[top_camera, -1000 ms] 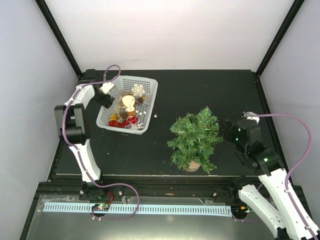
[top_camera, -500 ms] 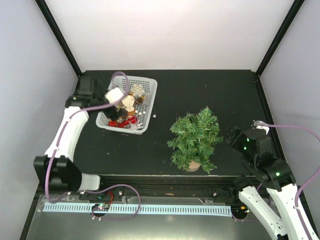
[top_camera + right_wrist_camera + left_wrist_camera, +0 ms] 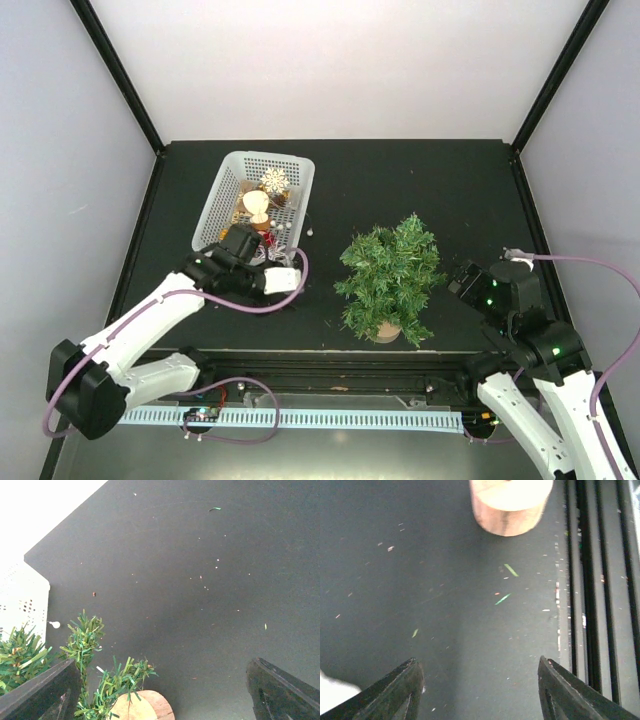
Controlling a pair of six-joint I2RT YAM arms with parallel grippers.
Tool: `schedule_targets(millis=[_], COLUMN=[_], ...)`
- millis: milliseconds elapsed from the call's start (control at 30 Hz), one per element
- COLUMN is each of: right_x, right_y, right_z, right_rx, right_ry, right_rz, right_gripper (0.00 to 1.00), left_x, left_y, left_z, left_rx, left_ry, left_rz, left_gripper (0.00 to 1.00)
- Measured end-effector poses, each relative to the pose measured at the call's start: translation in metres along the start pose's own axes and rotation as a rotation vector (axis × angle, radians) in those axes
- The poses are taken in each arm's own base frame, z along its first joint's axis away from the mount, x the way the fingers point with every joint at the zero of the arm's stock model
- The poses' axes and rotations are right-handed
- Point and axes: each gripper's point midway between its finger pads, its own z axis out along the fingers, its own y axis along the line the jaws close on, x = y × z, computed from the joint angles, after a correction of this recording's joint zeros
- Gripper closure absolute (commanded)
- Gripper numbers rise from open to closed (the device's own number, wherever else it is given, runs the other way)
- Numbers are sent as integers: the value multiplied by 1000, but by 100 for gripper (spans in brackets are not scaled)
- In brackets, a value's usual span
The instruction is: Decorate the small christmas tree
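Left gripper [image 3: 477, 664] and right gripper [image 3: 162, 666] both gape empty; the small christmas tree [image 3: 390, 272] between them could topple if nudged.

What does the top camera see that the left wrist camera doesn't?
Only the top view shows the white basket of ornaments and the small christmas tree with its green branches. Only the left wrist view shows tiny loose green needles lying on the table. Both show the tree's round wooden base standing on the black table.
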Motion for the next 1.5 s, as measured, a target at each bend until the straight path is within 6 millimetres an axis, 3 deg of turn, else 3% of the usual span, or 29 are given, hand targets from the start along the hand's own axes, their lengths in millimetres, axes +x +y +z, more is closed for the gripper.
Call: schedule_targets(millis=[333,533,700,867,1133,1500], right_x=[0,0,0,3,11,15], right_y=[-2,-2,-2,-5,-11,-8], right_z=[-3,-3,-3,-1,8,11], right_rx=[-11,-13,-13,-10,5,-31], right_ry=[-14,-19,-19,-16,-2,-4], right_rz=[41,51,55,57,53,59], right_gripper=[10,10,10,9,9,9], left_x=[-10,7,25,31,-1,-34], left_y=[-55,-79,-95,-94,-105,-128], left_z=[38,64,84,97,112,142], left_rx=[138,132,48,-110,-327,-436], left_ry=[-6,78,158,195,118,-20], left_rz=[142,267,440,599,828,1038], left_gripper=[67,81,98,98,98,98])
